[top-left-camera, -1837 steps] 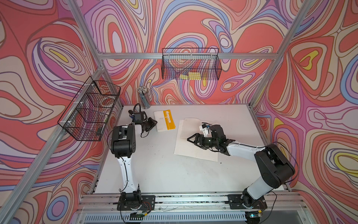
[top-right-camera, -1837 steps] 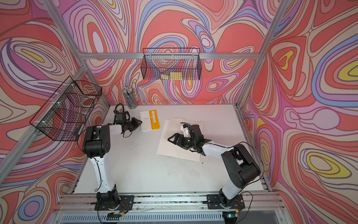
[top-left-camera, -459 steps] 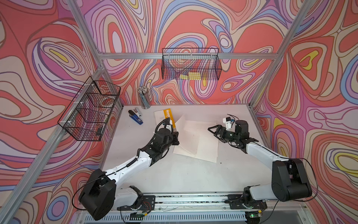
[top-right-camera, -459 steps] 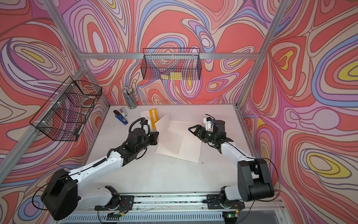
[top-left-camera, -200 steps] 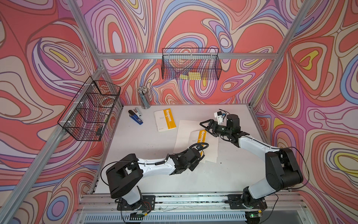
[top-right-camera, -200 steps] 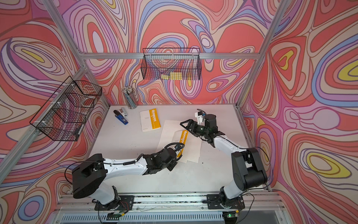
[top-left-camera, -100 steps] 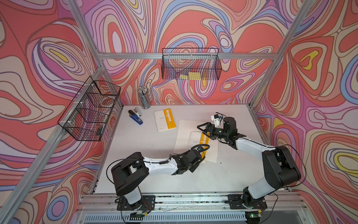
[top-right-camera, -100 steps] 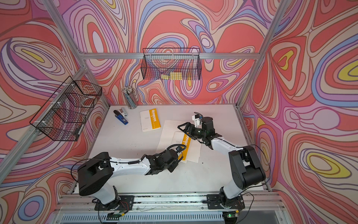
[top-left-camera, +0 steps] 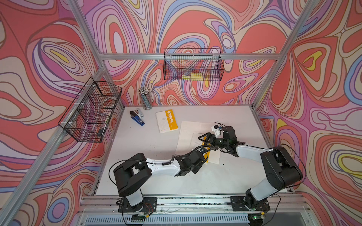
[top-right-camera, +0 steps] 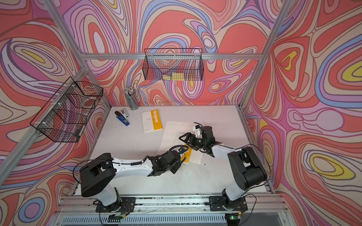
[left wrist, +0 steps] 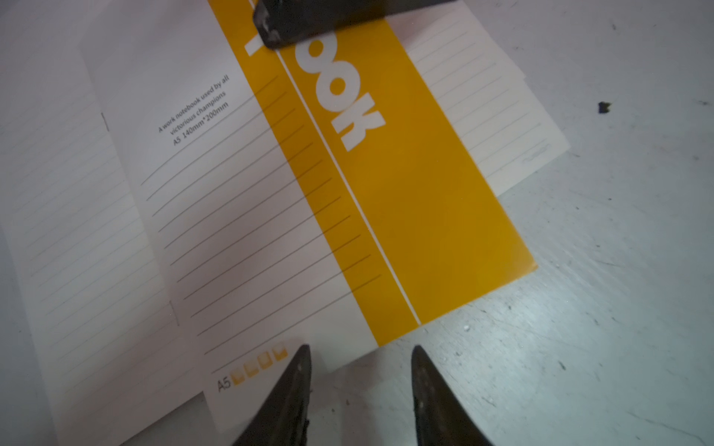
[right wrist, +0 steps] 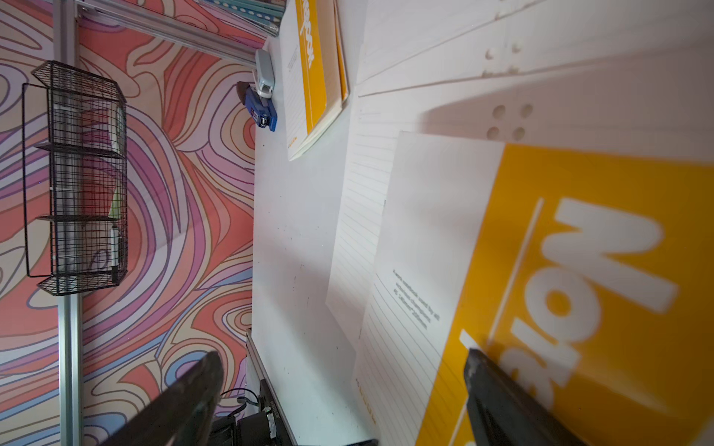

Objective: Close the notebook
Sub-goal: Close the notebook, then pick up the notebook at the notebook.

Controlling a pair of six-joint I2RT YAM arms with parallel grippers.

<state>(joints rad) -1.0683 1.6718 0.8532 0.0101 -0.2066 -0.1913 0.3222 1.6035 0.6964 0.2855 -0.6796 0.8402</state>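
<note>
The notebook [top-left-camera: 187, 135] lies open at the table's middle right, lined white pages up. Its yellow-and-white cover [left wrist: 405, 193] is folded over the pages and throws a shadow on them. Part of the cover [top-right-camera: 188, 154] shows in both top views between the two arms. My right gripper [top-left-camera: 205, 141] stands wide open above it, with one fingertip [right wrist: 494, 386] on the yellow band by the white lettering. That same finger [left wrist: 309, 19] shows in the left wrist view. My left gripper [left wrist: 361, 349] is open at the cover's near edge, with only bare table between its fingers.
A second, closed notebook [top-left-camera: 166, 121] lies further back. A blue stapler [top-left-camera: 137, 118] and a pen cup [top-left-camera: 145, 97] stand at the back left. Wire baskets hang on the rear wall [top-left-camera: 193, 66] and the left wall [top-left-camera: 92, 109]. Both arms reach inward from the front rail.
The cover has come down over the pages, and my left gripper followed it toward the table's front. My left gripper has opened a little at the cover's near edge.
</note>
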